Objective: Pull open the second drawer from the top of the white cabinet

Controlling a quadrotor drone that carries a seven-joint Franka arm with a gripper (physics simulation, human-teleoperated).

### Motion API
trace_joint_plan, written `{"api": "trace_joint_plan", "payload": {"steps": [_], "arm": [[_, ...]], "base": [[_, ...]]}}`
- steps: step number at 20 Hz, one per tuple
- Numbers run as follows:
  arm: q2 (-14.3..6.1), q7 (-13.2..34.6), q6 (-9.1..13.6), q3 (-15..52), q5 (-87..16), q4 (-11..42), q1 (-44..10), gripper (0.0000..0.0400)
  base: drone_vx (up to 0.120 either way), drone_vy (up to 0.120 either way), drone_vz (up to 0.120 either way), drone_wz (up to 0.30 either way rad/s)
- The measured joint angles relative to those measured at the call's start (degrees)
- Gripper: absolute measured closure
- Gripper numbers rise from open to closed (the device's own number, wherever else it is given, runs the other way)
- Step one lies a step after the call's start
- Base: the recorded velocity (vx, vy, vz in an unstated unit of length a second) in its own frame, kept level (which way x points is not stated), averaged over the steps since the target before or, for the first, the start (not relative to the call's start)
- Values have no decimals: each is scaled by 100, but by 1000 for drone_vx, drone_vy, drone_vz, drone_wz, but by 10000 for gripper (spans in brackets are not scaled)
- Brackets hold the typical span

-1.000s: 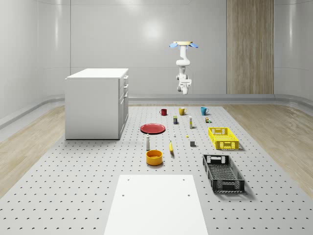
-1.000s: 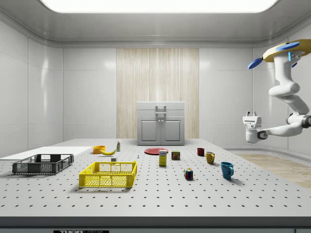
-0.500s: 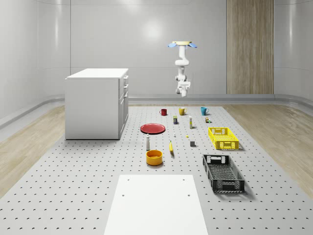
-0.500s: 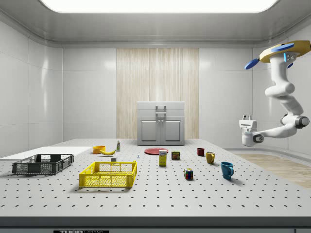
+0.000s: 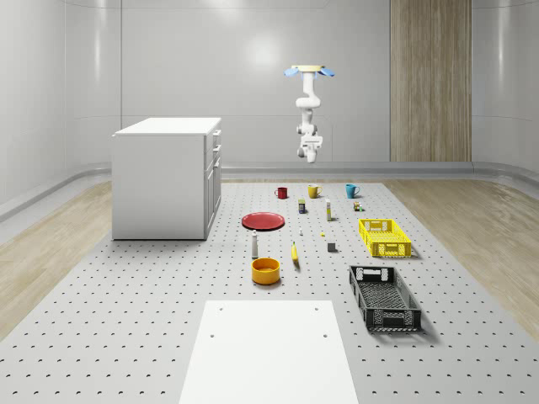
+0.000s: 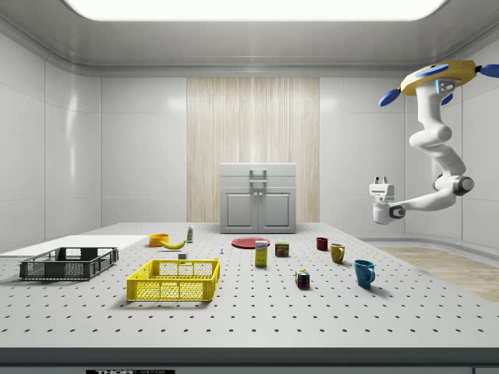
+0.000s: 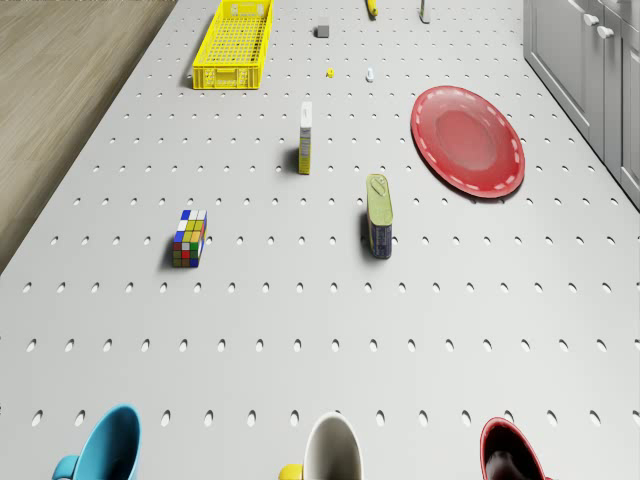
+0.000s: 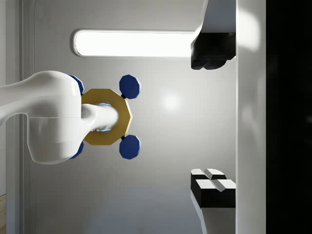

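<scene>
Whole-scene view: white cabinet [image 5: 168,181] stands on the pegboard table [image 5: 126,320], its drawer stack on the face toward the clutter; second drawer from the top [image 5: 216,153] reads shut, handle untouched. I have the drone [image 5: 308,72] hovering high, well apart from the cabinet, beyond the row of mugs, arm hanging below it. Gripper [image 6: 380,184] sits at roughly drawer height out beyond the mugs, which I judge a staging pose for a level approach to the handle. Wrist view has the claw spread wide, nothing between the fingers [image 8: 212,184], and it looks back up at the drone, so it is not yet aimed at the cabinet. Between robot and cabinet: red plate [image 7: 468,140], red mug [image 5: 281,193], yellow mug [image 5: 313,191], blue mug [image 5: 351,190], all low on the table, so I expect no obstruction at handle height.
</scene>
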State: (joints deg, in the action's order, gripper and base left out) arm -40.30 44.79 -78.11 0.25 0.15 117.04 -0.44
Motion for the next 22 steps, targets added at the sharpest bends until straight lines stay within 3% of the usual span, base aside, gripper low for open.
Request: {"api": "trace_joint_plan", "payload": {"steps": [7,10,14,22], "arm": [[-16,-4,-24,-33,62,12,3,100],[-23,-289,4,-1246,1955,242,255,95],[-100,-628,20,-2565,3973,944,668,94],[-335,-904,-97,-3696,5555,1824,1326,98]], "base": [[120,-120,6,0],[120,-120,0,0],[120,-120,0,0],[120,-120,0,0]]}}
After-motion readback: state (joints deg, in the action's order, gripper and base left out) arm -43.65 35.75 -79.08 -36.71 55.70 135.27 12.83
